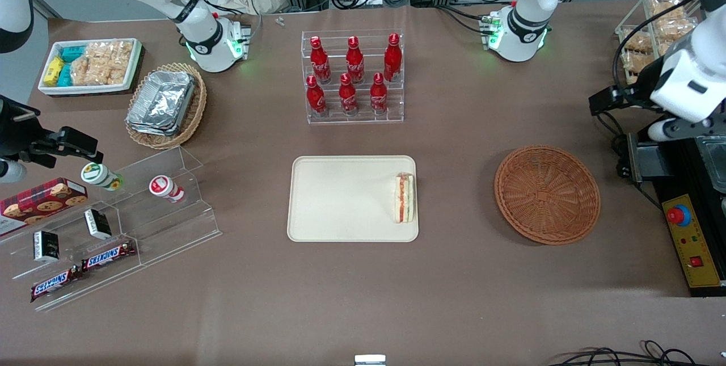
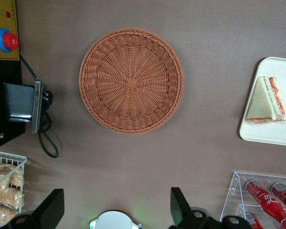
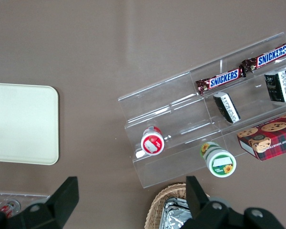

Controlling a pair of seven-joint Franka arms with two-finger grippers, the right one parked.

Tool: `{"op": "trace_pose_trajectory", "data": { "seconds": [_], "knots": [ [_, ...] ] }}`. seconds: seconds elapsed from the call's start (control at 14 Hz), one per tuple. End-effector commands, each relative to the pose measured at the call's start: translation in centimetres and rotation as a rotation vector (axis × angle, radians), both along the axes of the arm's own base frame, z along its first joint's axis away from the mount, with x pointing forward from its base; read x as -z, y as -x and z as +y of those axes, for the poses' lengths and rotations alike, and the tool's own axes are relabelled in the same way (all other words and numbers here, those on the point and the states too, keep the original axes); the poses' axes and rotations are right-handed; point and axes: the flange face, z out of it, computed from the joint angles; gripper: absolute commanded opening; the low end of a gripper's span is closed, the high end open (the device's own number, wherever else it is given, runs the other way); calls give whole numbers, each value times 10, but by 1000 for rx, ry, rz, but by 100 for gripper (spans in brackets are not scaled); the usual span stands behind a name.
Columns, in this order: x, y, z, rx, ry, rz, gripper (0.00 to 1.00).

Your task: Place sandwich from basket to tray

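We see the sandwich (image 1: 405, 197), a pale bread wedge with red and green layers, lying at the tray (image 1: 340, 196) edge nearest the woven basket (image 1: 547, 194); bare brown counter (image 1: 454, 275) separates them. Our end effector (image 2: 117, 210) hangs above, fingers apart, holding nothing.

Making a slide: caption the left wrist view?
Open tool above empty basket; sandwich on the tray.
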Motion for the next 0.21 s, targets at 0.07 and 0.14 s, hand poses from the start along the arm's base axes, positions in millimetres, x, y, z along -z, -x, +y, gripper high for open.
{"op": "trace_pose_trajectory", "data": {
  "seconds": [0.07, 0.14],
  "knots": [
    [-2, 7, -5, 8, 13, 2, 100],
    [-2, 7, -3, 7, 12, 2, 100]
  ]
}}
